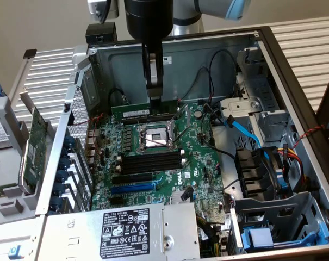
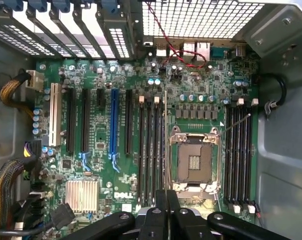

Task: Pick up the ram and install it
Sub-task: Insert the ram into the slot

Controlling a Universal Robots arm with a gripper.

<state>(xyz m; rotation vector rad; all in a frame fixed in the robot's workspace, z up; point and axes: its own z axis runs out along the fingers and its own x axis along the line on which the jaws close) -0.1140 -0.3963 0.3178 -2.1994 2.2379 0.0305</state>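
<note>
**Item.** The ram (image 1: 145, 112) (image 2: 164, 140) hangs on edge in the tool (image 1: 154, 100) (image 2: 166, 196). The tool's fingers are closed on the stick's upper edge, off its middle, and the longer part reaches toward the exterior view's left. From the wrist, its thin edge runs parallel to the black memory slots (image 2: 148, 150). It lies along the slot next to the processor socket (image 2: 195, 160), straight ahead of the tool. It is judged not seated. How high it hangs over the motherboard (image 1: 202, 163) cannot be told.

**Risks.**
- The grip is off-centre, so downward pressure could tip the stick and seat one end first. It could also let the stick slide between the fingers.
- A slight sideways offset would put the edge on a slot wall or the socket frame instead of in the groove.
- A reversed notch would block entry, and the notch cannot be made out.
- The white end clips (image 2: 141, 100) would stop the stick if they are closed. Their position cannot be told.

**Surroundings.**
- A thin metal lever (image 2: 236, 124) of the socket stands raised below the tool, on the socket's far side from the ram. It is the nearest snag.
- A second bank of slots (image 2: 238, 155) beyond the socket is empty.
- Expansion slots, one of them blue (image 2: 113, 125), lie on the ram's other side.
- Black cables (image 1: 208, 81) and a blue cable (image 1: 237, 128) run to the exterior view's right of the tool, apart from it.
- A green expansion card (image 1: 33, 144) leans outside the case, well apart.
</note>
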